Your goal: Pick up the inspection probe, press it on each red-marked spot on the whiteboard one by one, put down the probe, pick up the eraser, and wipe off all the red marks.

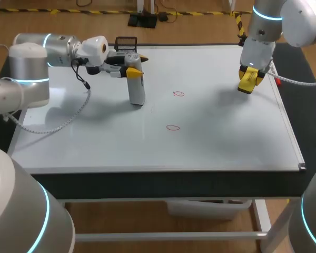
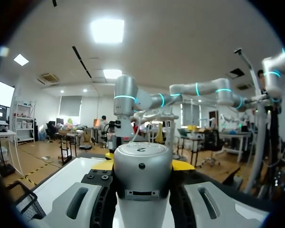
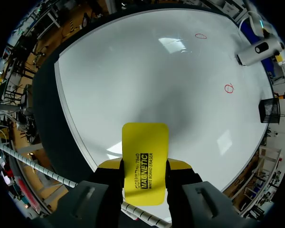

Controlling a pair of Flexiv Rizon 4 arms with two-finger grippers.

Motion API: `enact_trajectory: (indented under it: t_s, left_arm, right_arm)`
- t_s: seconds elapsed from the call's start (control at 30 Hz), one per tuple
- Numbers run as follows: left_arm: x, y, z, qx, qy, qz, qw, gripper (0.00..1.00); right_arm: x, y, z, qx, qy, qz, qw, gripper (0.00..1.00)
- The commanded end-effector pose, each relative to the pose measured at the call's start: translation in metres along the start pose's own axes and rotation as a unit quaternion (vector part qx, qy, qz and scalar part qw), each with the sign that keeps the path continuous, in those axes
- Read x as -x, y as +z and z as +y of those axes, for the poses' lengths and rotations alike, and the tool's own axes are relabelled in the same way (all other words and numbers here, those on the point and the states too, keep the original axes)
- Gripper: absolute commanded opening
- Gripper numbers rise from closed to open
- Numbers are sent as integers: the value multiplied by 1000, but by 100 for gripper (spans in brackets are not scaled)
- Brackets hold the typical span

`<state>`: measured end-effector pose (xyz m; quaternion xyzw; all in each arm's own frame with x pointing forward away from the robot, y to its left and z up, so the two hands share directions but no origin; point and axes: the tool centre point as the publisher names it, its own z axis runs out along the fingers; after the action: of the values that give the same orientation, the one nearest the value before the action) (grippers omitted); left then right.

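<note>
The left hand (image 1: 137,64) pinched the inspection probe (image 1: 136,89) near its top, one yellow tip on each side. It held the probe upright with the lower end at the whiteboard (image 1: 216,142); whether it pressed down I could not tell. The probe stood toward ten o'clock from the board's middle, off both red marks. That upright hold would suit a straight downward press.

A black wire basket (image 1: 126,42) sat at the probe's twelve o'clock, by the far edge of the desk (image 1: 147,182), so room looked tight that way. The far red mark (image 1: 178,94) lay at the probe's three o'clock, apart from it. The near red mark (image 1: 172,127) lay at about six o'clock from the far one. Bare board surrounded both, and neither was wiped.

The right hand (image 3: 145,165) was clamped on the yellow eraser (image 3: 145,147), which jutted past its fingertips. It hung over the board toward two o'clock, near the right rail. I judged it was kept ready there, clear of the probe's path. A sweep toward nine o'clock had open board, while three o'clock met the rail almost at once.
</note>
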<state>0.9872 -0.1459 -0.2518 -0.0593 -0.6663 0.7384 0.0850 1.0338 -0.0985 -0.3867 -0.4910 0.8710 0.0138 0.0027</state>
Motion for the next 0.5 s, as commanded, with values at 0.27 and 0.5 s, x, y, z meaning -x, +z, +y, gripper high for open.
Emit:
enact_trajectory:
  t_s: [0.27, 0.5]
  left_arm:
    - [14, -18, -17, 11, 4, -19, 1000, 0]
    - [32, -46, -28, 13, 10, -44, 999, 0]
  right_arm:
    - [0, -1, -1, 0, -1, 2, 1000, 0]
    - [0, -1, -1, 0, -1, 2, 1000, 0]
